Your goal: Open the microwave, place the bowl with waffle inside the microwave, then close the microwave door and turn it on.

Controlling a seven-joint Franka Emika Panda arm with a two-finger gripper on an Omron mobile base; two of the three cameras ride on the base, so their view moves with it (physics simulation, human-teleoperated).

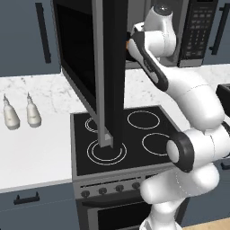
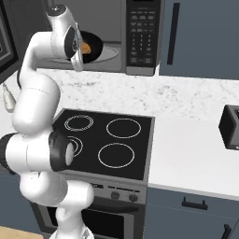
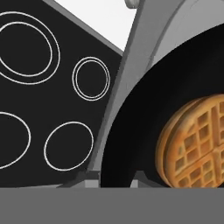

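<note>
Bowl with waffle (image 3: 183, 140) held at the microwave (image 2: 140, 37) mouth.
You see the gripper (image 3: 114, 178) pinching its black rim (keypad print unreadable); microwave door (image 1: 108, 76) stands wide over the stove (image 2: 109, 142).

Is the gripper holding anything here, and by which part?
The gripper holds the bowl with waffle by its rim, at the microwave opening.

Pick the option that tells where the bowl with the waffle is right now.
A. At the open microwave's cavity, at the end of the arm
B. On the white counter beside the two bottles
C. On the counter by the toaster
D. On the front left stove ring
A: the right base view shows the black bowl with waffle at the open microwave cavity, above the stove.
</note>
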